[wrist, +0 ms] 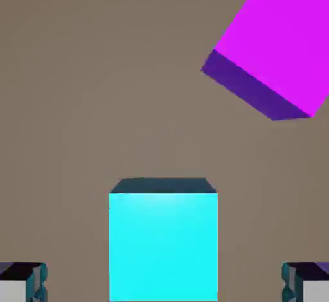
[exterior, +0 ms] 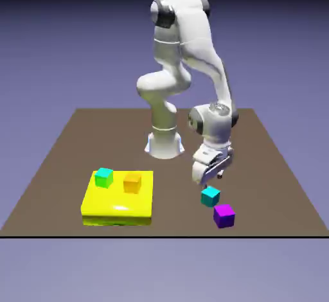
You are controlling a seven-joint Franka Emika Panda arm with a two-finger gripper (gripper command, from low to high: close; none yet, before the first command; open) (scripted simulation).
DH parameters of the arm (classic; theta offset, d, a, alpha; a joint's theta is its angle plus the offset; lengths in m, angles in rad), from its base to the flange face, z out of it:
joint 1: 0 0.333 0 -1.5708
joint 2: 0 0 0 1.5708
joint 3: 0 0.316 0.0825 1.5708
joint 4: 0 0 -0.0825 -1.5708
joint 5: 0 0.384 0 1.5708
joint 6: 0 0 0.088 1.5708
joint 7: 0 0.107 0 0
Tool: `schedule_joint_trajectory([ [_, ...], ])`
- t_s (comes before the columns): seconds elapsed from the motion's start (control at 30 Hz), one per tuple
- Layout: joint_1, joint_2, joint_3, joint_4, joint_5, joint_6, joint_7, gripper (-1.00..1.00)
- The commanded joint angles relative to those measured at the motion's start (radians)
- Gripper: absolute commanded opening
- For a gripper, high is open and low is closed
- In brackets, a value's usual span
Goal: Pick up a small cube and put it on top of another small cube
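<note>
A: Just above the brown table (exterior: pixel 58 166), the claw (exterior: pixel 207 177) is hanging with its two fingers (wrist: pixel 22 283) spread wide, gripping nothing.

B: Where is the small blue cube (wrist: pixel 163 246) sitting?

A: Right under the claw, between the fingers, not touching them. A purple cube (exterior: pixel 223 215) is sitting just beside it.

B: And the orange cube (exterior: pixel 132 182)?

A: Well apart, sitting on the big yellow block (exterior: pixel 119 207), next to a green-topped cube (exterior: pixel 103 177).

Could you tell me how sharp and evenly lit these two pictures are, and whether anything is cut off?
Exterior view: sharp, evenly lit, a soft sheen on the yellow block. Hand view: crisp, flat light; the cyan cube runs off the bottom edge, the purple cube off the top right; only the claw fingertips show.
</note>
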Motion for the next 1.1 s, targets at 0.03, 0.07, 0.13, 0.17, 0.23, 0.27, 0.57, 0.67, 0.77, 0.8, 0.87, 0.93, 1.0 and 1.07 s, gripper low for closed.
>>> schedule_joint_trajectory([
  [0.03, -0.020, 0.072, 0.024, 0.012, 0.021, 0.060, -0.016, 0.00],
  [0.07, -0.030, 0.109, 0.037, 0.019, 0.032, 0.090, -0.024, 0.00],
  [0.13, -0.049, 0.181, 0.061, 0.031, 0.053, 0.150, -0.039, 0.00],
  [0.17, -0.053, 0.196, 0.066, 0.034, 0.058, 0.162, -0.043, 0.00],
  [0.23, -0.053, 0.196, 0.066, 0.034, 0.058, 0.162, -0.043, -1.00],
  [0.27, -0.044, 0.160, 0.054, 0.027, 0.047, 0.132, -0.035, -1.00],
  [0.57, -0.057, -0.109, -0.083, 0.008, -0.054, -0.111, -0.036, -1.00],
  [0.67, -0.158, -0.217, -0.189, 0.030, -0.119, -0.234, -0.103, -1.00],
  [0.77, -0.259, -0.326, -0.295, 0.052, -0.183, -0.356, -0.169, -1.00],
  [0.8, -0.292, -0.362, -0.330, 0.060, -0.205, -0.397, -0.191, -1.00],
  [0.87, -0.336, -0.409, -0.375, 0.069, -0.233, -0.449, -0.220, -1.00],
  [0.93, -0.336, -0.373, -0.376, 0.059, -0.212, -0.406, -0.236, -1.00],
  [1.0, -0.337, -0.301, -0.377, 0.039, -0.171, -0.319, -0.267, -1.00],
  [1.07, -0.338, -0.228, -0.378, 0.019, -0.130, -0.233, -0.299, -1.00],
])
